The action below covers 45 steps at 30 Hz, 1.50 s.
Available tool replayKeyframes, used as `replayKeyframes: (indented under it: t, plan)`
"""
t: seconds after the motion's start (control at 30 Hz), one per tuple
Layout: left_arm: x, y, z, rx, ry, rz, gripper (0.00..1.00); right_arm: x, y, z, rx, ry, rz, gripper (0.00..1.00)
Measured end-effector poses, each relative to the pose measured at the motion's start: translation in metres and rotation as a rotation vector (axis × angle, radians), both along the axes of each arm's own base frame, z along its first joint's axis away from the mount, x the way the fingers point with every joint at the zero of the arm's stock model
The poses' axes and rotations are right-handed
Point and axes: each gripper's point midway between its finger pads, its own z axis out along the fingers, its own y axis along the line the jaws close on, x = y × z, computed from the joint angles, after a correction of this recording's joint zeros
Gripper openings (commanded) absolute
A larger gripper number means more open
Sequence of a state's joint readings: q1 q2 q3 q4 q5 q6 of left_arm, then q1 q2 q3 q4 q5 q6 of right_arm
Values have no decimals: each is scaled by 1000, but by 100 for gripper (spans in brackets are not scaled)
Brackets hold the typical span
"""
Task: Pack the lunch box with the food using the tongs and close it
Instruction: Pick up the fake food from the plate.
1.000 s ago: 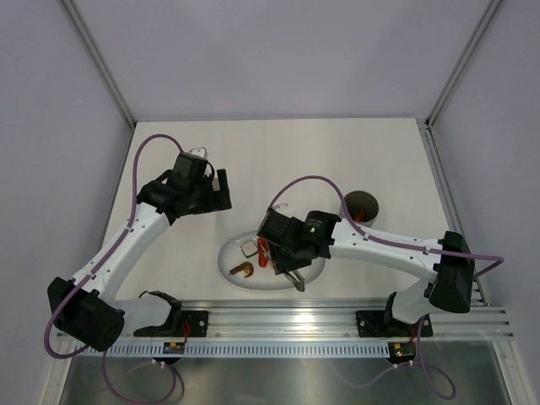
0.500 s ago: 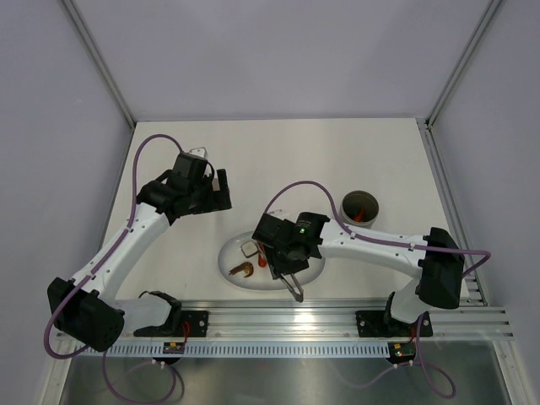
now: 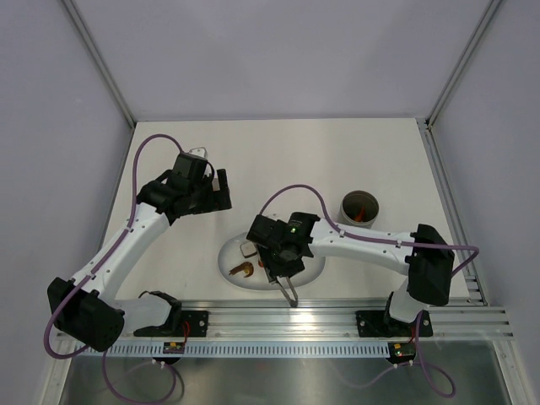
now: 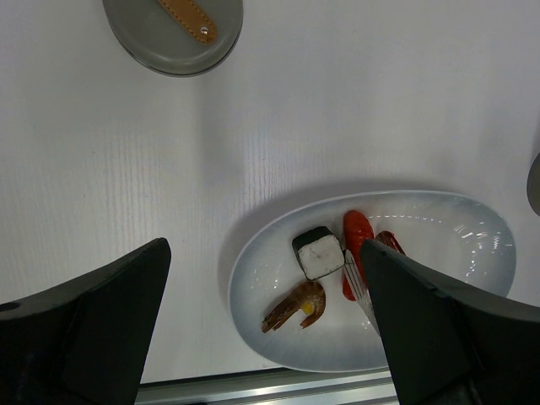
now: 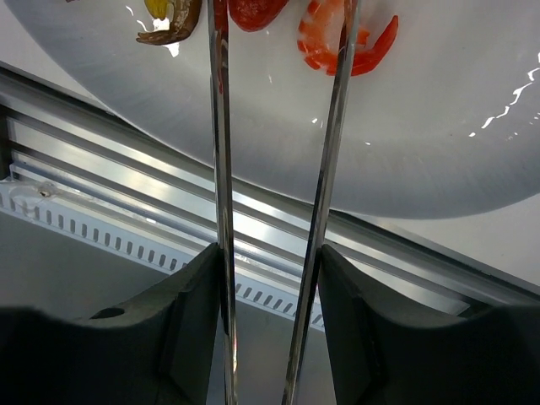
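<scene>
The tongs (image 5: 219, 169) run as two silver arms between my right gripper's (image 5: 272, 321) fingers, which are part open against them; their tips reach over the white oval plate (image 5: 422, 152). Between the tips lie an orange shrimp (image 5: 350, 42) and a red sausage (image 5: 253, 10), with a brown shrimp (image 5: 169, 25) to the left. The left wrist view adds a white square piece (image 4: 319, 251) on the plate (image 4: 472, 228). My left gripper (image 4: 263, 253) hangs open, high above the table, behind the plate's left end. The lunch box (image 3: 360, 207) stands open at the right with something orange inside. Its grey lid (image 4: 173, 29) lies apart on the table.
An aluminium rail (image 3: 278, 316) runs along the table's near edge, just below the plate (image 3: 312, 272). The tongs' joined end (image 3: 290, 295) sticks out over that rail. Grey walls close in the table on three sides.
My right arm has moved a little lower over the plate, carrying the tongs with it. The left arm has not moved.
</scene>
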State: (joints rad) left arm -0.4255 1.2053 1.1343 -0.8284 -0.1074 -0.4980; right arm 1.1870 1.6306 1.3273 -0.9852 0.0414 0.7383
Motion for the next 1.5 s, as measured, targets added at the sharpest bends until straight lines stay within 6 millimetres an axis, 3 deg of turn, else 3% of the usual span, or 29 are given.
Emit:
replayKeyframes:
  t: [0.2,0.5,0.67,1.07,1.4,1.5]
  plan:
    - [0,0,0,0,-1,0,99,1,2,-14,-47,16,15,49]
    - [-1,0,3,-5,-11,0,99,3,-6,-3,-75,-5,15,21]
    - [-2,1,1,-7,-11,0,99,6,-12,16,-46,-46,4,15]
    - [-2,1,1,-8,-12,0,99,24,-19,65,73,-200,-72,11]
    - [-2,1,1,-8,-12,-1,99,34,-32,74,47,-266,-116,10]
    - [-2,1,1,-7,-12,-1,99,39,-43,86,28,-308,-143,10]
